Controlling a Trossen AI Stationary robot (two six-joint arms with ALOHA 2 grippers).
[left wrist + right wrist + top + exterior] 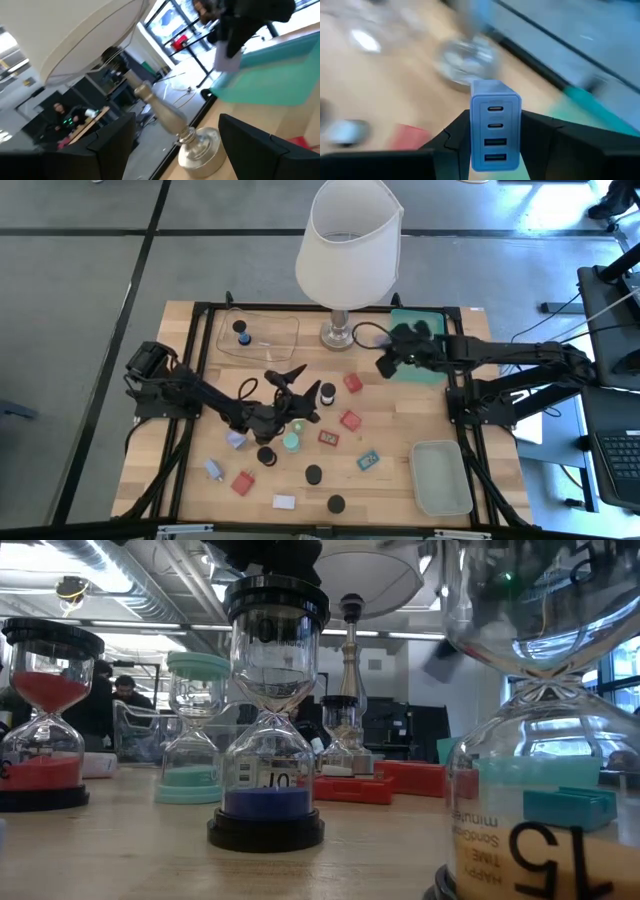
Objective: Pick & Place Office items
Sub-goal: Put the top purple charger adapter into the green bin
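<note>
The right pincer (495,145) clamps a lavender charger block (495,125) over the teal tray (425,370), evidently for dropping there. The left pincer (290,375) gapes empty above the scattered items on the bench (390,480), ready for another.

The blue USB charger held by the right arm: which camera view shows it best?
The right wrist view: the blue USB charger fills the centre, four ports facing the camera, clamped between the right gripper's jaws. The high view shows only the gripper near the lamp; the other views hide it.

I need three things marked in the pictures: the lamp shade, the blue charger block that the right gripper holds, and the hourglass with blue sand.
lamp shade (350,242): high view, its white side wall.
blue charger block (495,125): right wrist view, the face with ports.
hourglass with blue sand (267,802): low view, the sand in the lower bulb.
</note>
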